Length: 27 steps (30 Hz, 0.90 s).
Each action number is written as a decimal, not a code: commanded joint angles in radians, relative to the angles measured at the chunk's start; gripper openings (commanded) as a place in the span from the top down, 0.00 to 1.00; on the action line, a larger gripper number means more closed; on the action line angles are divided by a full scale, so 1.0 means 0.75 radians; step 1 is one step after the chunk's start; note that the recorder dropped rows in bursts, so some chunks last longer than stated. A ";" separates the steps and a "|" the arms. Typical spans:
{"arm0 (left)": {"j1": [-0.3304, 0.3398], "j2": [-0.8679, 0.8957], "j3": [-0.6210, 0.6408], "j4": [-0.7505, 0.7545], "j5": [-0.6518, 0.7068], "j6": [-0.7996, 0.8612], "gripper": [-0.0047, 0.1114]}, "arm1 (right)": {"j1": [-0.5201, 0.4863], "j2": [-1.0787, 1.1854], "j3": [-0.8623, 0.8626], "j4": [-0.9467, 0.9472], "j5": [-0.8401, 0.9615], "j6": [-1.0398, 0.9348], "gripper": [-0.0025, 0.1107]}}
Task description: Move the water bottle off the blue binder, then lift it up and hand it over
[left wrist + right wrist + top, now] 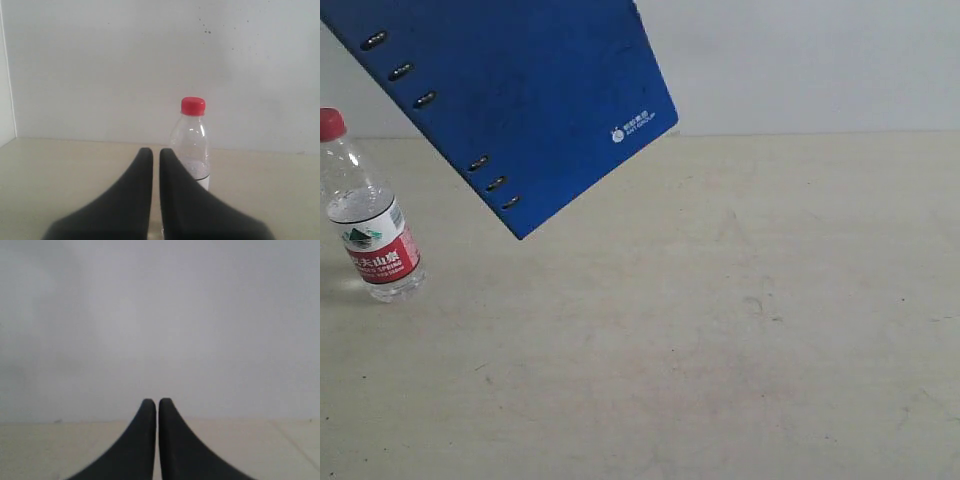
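The left gripper (152, 150) has its black fingers (140, 195) drawn to a thin slit with nothing between them; beyond their tips the water bottle (194, 145) stands upright on the beige table (60, 170), red cap on; the right gripper (153, 401) is likewise pressed narrow and empty, facing a pale wall (160, 315); in the exterior view the blue binder (520, 90) hangs tilted above the table, one corner down, apart from the bottle; what holds it is out of frame.

The left gripper (156, 151) has its black jaws drawn nearly together, only a thin slit between them, gripping nothing. The right gripper (157, 402) is likewise closed and empty.
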 commanded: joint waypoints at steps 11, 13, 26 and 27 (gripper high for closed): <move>-0.004 -0.003 0.004 -0.001 -0.013 -0.008 0.92 | 0.008 -0.005 0.000 0.530 0.748 -0.474 0.98; -0.004 -0.003 0.004 -0.001 -0.006 -0.008 0.92 | 0.046 -0.005 0.000 0.520 0.751 -0.475 0.98; -0.004 -0.003 0.004 -0.001 -0.019 -0.008 0.92 | 0.417 -0.179 0.000 0.595 0.876 -0.590 0.98; -0.004 -0.003 0.004 -0.001 -0.019 -0.008 0.92 | 0.414 -0.179 0.000 0.620 0.876 -0.590 0.98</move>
